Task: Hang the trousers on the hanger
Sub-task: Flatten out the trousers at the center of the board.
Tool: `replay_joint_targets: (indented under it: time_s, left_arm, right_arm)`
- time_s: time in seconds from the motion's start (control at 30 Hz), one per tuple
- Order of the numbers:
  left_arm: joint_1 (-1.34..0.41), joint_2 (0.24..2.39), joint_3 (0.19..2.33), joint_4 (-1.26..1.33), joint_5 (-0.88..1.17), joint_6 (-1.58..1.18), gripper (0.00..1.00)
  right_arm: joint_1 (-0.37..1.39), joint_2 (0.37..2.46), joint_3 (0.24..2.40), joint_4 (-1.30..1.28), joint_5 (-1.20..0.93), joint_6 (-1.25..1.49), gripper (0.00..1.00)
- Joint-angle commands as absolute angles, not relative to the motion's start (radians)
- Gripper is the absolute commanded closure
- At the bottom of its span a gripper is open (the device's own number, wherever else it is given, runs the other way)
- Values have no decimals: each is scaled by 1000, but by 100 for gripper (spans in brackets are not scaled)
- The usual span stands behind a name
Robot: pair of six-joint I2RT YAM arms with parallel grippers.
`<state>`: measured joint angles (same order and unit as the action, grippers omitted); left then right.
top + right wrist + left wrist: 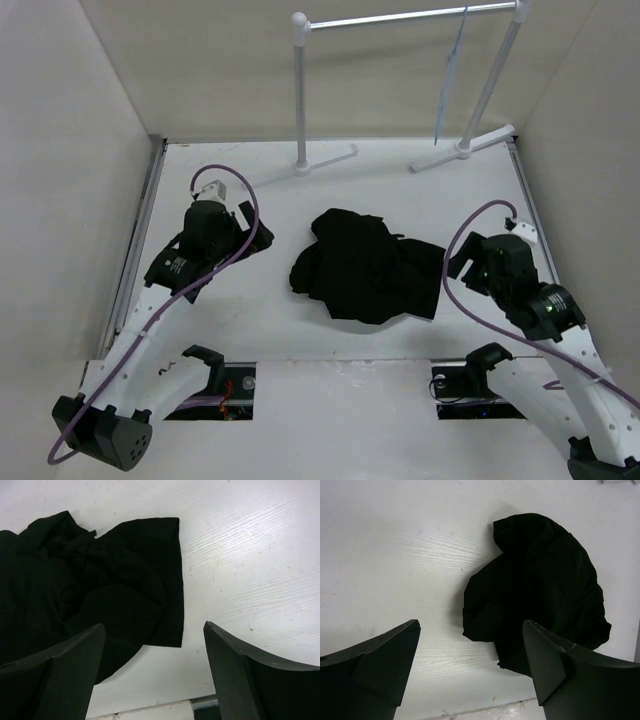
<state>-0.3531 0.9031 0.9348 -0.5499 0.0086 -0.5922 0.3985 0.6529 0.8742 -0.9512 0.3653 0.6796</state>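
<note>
White table, pale walls on three sides, I'm running both arms from the near edge. Trousers lie in a crumpled black heap mid-table, between the two grippers, not on anything else. Rack stands at the far edge; hanger hangs from its bar near the right post, well apart from the trousers.

Left gripper sits left of the heap with bare table between them. On my left wrist view, the left gripper has its jaws spread wide and nothing clamped. The trousers lie ahead and to the right, partly behind the right finger.

Right gripper is just beside the heap's right edge. The right wrist view also shows the right gripper with jaws wide and holding nothing. A flat square-edged flap of the trousers reaches into the gap, and the left finger overlaps the cloth. I can't tell if that finger touches the fabric.
</note>
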Motion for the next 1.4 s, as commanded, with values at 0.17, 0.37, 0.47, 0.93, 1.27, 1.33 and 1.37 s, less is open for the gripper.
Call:
replay_joint_targets:
  time_s: [0.17,0.37,0.47,0.93,1.27,1.33,1.37]
  left_arm:
    - [-369,881,885,-465,41,-601,27]
    - [-453,946,864,-448,32,-598,80]
    - [-530,986,818,-413,11,-615,69]
    - [-657,1282,742,-154,34,-704,34]
    - [-637,1379,749,-37,51,-768,85]
    - [-625,1321,756,-43,38,-785,89]
    - [-610,1283,767,-51,34,-793,90]
  right_arm:
    - [383,607,890,-908,328,675,46]
    - [383,627,873,-913,282,699,95]
    - [381,663,832,-879,250,738,94]
    - [450,802,598,-602,152,839,39]
    - [404,1117,638,-310,87,749,82]
    - [427,1059,681,-330,135,749,91]
    - [445,1027,714,-365,156,746,93]
